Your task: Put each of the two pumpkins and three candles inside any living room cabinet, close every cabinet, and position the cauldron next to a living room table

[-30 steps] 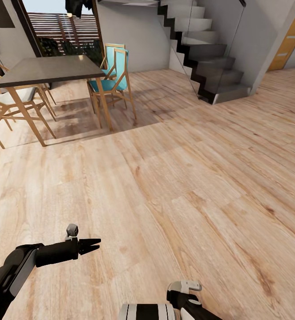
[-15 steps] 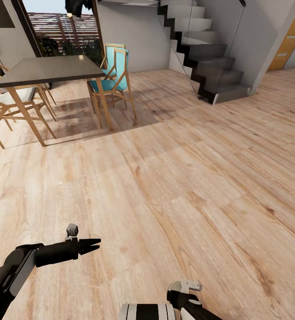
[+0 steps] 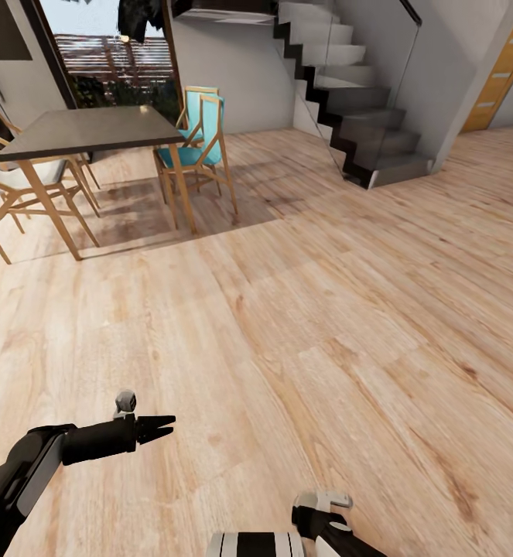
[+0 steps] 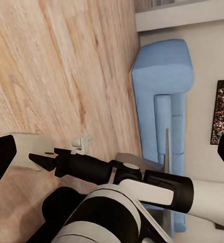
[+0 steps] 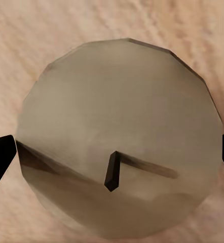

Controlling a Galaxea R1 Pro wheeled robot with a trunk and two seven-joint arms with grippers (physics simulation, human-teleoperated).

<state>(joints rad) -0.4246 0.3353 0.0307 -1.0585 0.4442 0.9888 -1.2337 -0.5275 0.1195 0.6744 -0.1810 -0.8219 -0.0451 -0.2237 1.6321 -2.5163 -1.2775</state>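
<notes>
- Head view: the left tool point(image 3: 157, 427) hangs low over the wood floor point(image 3: 302, 309), its fingers spread open, holding nothing.
- The right tool's point(image 3: 322, 517) wrist peeks in at the lower edge.
- Right wrist view: a candle point(image 5: 119, 136) seen end-on, dark wick up, sits between the 2 black fingertips point(image 5: 1, 157); the right tool is grasping it.
- Ahead stand a dining counter point(image 3: 86, 128), teal chairs point(image 3: 198, 143) and stairs point(image 3: 357, 100).
- Left wrist view: a blue sofa point(image 4: 165, 116).

Your left arm point(image 3: 24, 472) is glossy black with a grey panel and tapered black fingers point(image 3: 157, 427); your right arm point(image 3: 287, 541) is white-and-black banded.
</notes>
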